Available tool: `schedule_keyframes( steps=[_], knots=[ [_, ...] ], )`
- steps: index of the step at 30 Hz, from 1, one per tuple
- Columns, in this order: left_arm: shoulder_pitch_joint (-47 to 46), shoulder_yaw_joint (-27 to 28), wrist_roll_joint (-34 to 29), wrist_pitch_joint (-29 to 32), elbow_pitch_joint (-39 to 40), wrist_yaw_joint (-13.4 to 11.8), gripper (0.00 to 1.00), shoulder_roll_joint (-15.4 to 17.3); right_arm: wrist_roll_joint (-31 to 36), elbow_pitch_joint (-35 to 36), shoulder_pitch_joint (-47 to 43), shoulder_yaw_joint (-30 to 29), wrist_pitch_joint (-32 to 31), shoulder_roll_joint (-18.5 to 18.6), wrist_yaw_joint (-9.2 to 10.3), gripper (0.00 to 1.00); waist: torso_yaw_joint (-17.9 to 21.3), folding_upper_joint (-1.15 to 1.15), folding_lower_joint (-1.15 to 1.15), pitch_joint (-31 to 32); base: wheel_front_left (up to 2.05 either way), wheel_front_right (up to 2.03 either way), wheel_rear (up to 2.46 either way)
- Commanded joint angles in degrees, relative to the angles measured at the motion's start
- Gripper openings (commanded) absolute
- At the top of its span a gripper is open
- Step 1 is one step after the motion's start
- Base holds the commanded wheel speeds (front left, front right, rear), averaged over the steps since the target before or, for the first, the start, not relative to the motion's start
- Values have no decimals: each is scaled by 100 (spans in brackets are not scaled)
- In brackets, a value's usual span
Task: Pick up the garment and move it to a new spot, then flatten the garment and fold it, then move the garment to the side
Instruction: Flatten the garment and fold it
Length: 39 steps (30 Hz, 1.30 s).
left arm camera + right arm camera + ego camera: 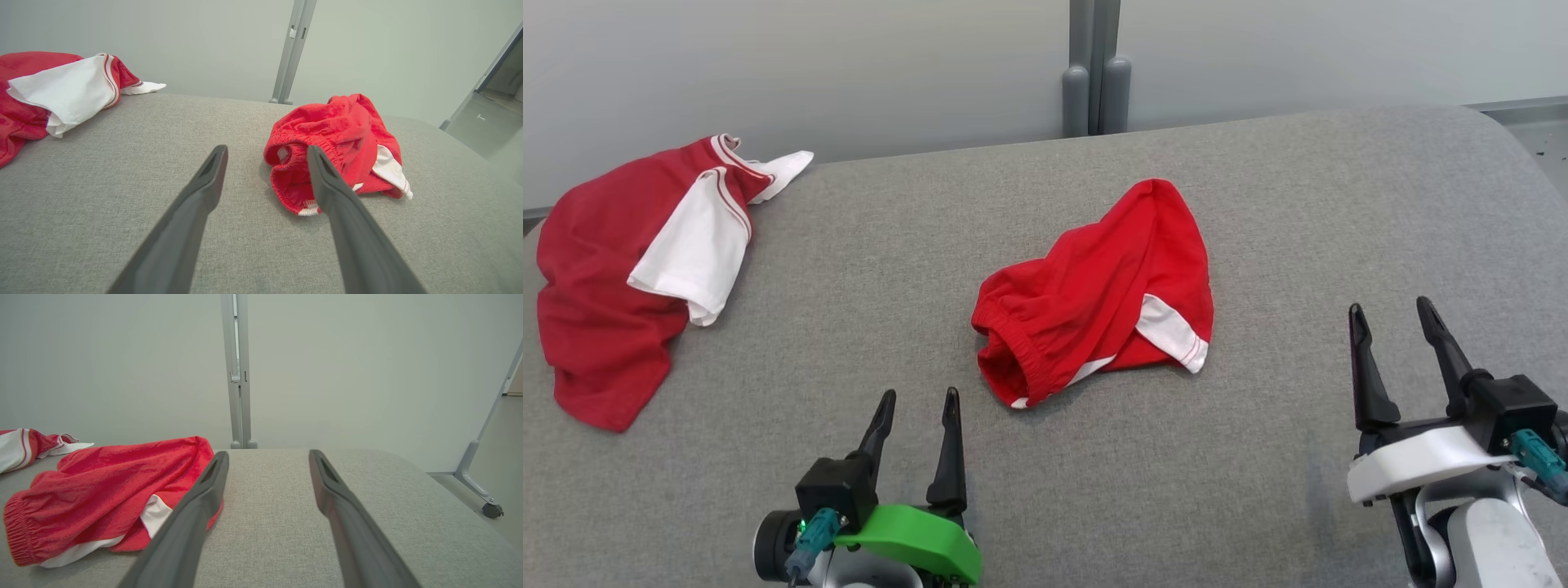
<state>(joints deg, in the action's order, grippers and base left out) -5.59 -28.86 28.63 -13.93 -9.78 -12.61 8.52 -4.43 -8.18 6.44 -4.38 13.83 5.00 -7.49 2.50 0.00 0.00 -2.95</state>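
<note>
**Garment [1094, 294] bunched mid-surface, untouched**

Head view: the garment, red shorts with white trim, lies crumpled at the middle of the grey fabric surface [1258, 490]. A red-and-white shirt [621, 269] is at the surface's left edge. The left gripper [919, 396] and right gripper [1390, 309] hover spread, holding nothing.

Left wrist view: the waistband opening faces the fingers [204, 183].

Right wrist view: a pale wall [367, 375], a grey post [237, 375] and a castored frame leg [482, 490] stand behind the surface.
</note>
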Motion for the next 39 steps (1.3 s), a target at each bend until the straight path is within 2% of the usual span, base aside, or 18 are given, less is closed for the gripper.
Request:
schedule_keyframes(
  steps=[1,6,9,12,18,22,29,32,33,39],
  knots=[
    [88,-26,43,33,-41,19,100,52,-23,179,-184,57,-65,-46,0,100,72,0,0,66,0,0,0],
    [115,-143,94,139,-180,121,100,30,-103,489,-438,122,-171,-151,0,100,145,0,0,79,0,0,0],
    [-13,-297,94,267,-362,285,100,13,-143,655,-516,171,-245,-179,0,100,219,0,0,40,0,0,0],
    [-260,-460,59,392,-632,478,100,-17,-148,755,-489,220,-297,-191,0,100,313,0,0,-24,0,0,0],
    [-805,-543,113,521,-1399,680,100,-169,-75,901,-351,227,-315,-204,0,100,562,0,0,-210,0,0,0],
    [-1108,-557,187,472,-1777,841,100,-273,-58,949,-288,178,-288,-206,0,100,690,0,0,-359,0,0,0],
    [-1507,-527,275,284,-2317,950,100,-392,-99,947,-251,166,-249,-208,0,100,807,0,0,-497,0,0,0],
    [-1677,-523,299,200,-2469,967,10,-443,-89,932,-229,140,-243,-208,0,100,813,0,0,-528,0,0,0],
    [-1724,-525,311,164,-2484,975,0,-459,-81,926,-225,129,-236,-208,0,100,809,0,0,-536,0,0,0],
    [-2036,-390,297,-22,-2105,985,0,-429,-104,907,-211,75,-199,-208,0,100,736,0,0,-578,0,0,0]
  ],
)
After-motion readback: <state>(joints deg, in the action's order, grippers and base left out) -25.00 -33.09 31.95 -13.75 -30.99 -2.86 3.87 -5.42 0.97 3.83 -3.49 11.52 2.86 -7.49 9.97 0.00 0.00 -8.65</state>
